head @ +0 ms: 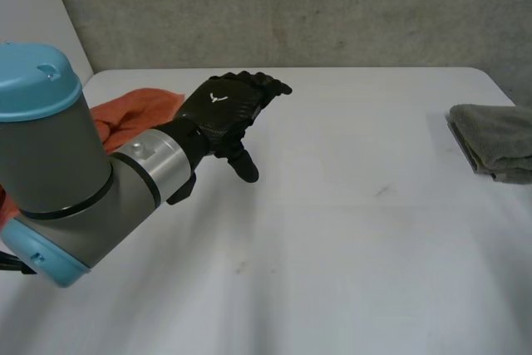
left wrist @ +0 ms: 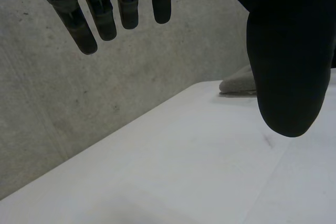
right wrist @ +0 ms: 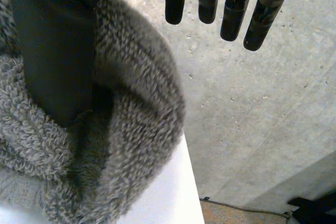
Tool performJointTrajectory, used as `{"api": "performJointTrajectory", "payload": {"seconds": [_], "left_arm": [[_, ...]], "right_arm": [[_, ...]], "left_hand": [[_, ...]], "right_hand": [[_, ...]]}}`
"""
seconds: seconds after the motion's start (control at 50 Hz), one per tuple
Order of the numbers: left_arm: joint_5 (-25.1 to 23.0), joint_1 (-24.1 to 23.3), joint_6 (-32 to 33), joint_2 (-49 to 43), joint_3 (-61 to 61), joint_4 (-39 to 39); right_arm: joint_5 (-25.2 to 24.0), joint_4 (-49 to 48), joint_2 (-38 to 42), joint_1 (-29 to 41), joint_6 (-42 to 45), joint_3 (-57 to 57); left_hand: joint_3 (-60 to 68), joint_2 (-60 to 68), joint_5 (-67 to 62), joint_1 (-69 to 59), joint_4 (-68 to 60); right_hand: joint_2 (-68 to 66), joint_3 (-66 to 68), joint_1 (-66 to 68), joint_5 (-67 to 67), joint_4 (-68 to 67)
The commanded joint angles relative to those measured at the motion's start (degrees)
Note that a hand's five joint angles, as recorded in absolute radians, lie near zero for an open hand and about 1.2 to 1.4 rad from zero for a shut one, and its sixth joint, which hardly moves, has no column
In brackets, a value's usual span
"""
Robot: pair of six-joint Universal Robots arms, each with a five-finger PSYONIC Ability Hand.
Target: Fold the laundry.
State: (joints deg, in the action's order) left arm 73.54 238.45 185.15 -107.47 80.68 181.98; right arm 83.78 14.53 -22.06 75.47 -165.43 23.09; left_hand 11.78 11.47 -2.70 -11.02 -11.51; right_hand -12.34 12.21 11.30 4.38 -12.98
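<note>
An orange cloth (head: 133, 118) lies crumpled at the table's far left, partly hidden behind my left arm. My left hand (head: 220, 110) hovers over the white table (head: 349, 239) just right of that cloth, fingers straight, thumb out, holding nothing. In the left wrist view the left hand (left wrist: 286, 51) is open above bare table, with a folded grey towel (left wrist: 239, 83) far beyond its thumb. That grey towel (head: 499, 139) rests at the table's right edge. In the right wrist view my right hand (right wrist: 52, 51) is open over the fluffy grey towel (right wrist: 131, 108), thumb down against it, fingers straight.
A concrete wall (head: 291, 6) runs behind the table. The table's edge (right wrist: 178, 198) ends right beside the grey towel, with concrete floor (right wrist: 262, 119) below. The table's middle and front are bare white surface.
</note>
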Motion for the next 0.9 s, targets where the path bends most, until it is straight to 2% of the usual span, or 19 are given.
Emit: {"api": "performJointTrajectory", "payload": {"seconds": [0.02, 0.06, 0.16, 0.2, 0.32, 0.38, 0.44, 0.52, 0.6, 0.66, 0.72, 0.84, 0.9], "left_arm": [[1.3, 0.4, 0.0, 0.7, 0.3, -0.1], [1.7, 0.7, 0.1, 1.1, 0.4, -0.1], [2.0, 1.9, 0.1, 2.4, 0.8, 0.0], [2.1, 2.5, 0.1, 2.4, 0.9, 0.0], [2.0, 5.3, 0.1, 2.6, 1.7, 0.0], [2.1, 7.2, 0.4, 2.8, 1.8, 0.0], [2.2, 9.1, 0.6, 3.2, 1.8, 0.1], [2.1, 13.9, 0.9, 3.6, 1.6, 0.3], [2.0, 19.7, 2.1, 3.2, 1.4, 2.1], [2.0, 24.3, 6.5, 1.7, 1.1, 4.6], [2.0, 29.5, 13.9, -1.9, 0.9, 6.6], [2.2, 36.9, 28.7, -10.6, -0.9, 8.6], [2.0, 38.5, 31.9, -14.5, -2.3, 9.1]], "right_arm": [[-0.6, 7.9, -4.4, -2.4, 8.7, 0.7], [-0.3, 11.5, -6.1, -4.6, 17.5, 1.9], [0.2, 16.8, -10.7, -7.4, 33.2, 6.9], [0.5, 16.2, -12.2, -8.7, 36.7, 8.5], [7.4, 6.1, -17.1, -9.7, 42.0, 8.7], [8.6, 0.9, -21.3, -9.6, 40.8, 9.4], [7.5, -1.4, -23.9, -6.9, 37.9, 11.7], [2.0, -3.5, -29.0, 1.4, 28.2, 17.3], [-8.7, -4.9, -38.7, 8.1, 17.3, 30.1], [-13.2, -6.9, -44.1, 12.1, 13.3, 37.7], [-16.7, -10.8, -49.1, 19.9, 10.7, 47.5], [-17.0, -18.1, -51.7, 34.1, 11.8, 63.4], [-16.8, -19.3, -51.9, 37.6, 12.6, 67.8]], "left_hand": [[-1.8, -1.5, 2.7, 1.0, 1.5], [-1.8, -1.5, 2.7, 1.0, 1.5], [-1.8, -1.5, 2.7, 1.0, 1.5], [-1.8, -1.5, 2.7, 1.0, 1.5], [-1.8, -1.5, 2.7, 1.0, 1.5], [-1.8, -1.5, 2.7, 1.0, 1.5], [-1.8, -1.5, 2.7, 1.0, 1.5], [-1.8, -1.5, 2.7, 1.0, 1.5], [-1.8, -1.5, 2.7, 1.0, 1.5], [-1.8, -1.5, 2.7, 1.0, 1.5], [-1.8, -1.5, 2.7, 1.0, 1.5], [-1.8, -1.5, 2.7, 1.0, 1.5], [-1.8, -1.5, 2.7, 1.0, 1.5]], "right_hand": [[2.3, -2.2, -1.3, -4.4, 3.0], [2.3, -2.2, -1.3, -4.4, 3.0], [2.3, -2.2, -1.3, -4.4, 3.0], [2.3, -2.2, -1.3, -4.4, 3.0], [2.3, -2.2, -1.3, -4.4, 3.0], [2.3, -2.2, -1.3, -4.4, 3.0], [2.3, -2.2, -1.3, -4.4, 3.0], [2.3, -2.2, -1.3, -4.4, 3.0], [2.3, -2.2, -1.3, -4.4, 3.0], [2.3, -2.2, -1.3, -4.4, 3.0], [2.3, -2.2, -1.3, -4.4, 3.0], [2.3, -2.2, -1.3, -4.4, 3.0], [2.3, -2.2, -1.3, -4.4, 3.0]]}}
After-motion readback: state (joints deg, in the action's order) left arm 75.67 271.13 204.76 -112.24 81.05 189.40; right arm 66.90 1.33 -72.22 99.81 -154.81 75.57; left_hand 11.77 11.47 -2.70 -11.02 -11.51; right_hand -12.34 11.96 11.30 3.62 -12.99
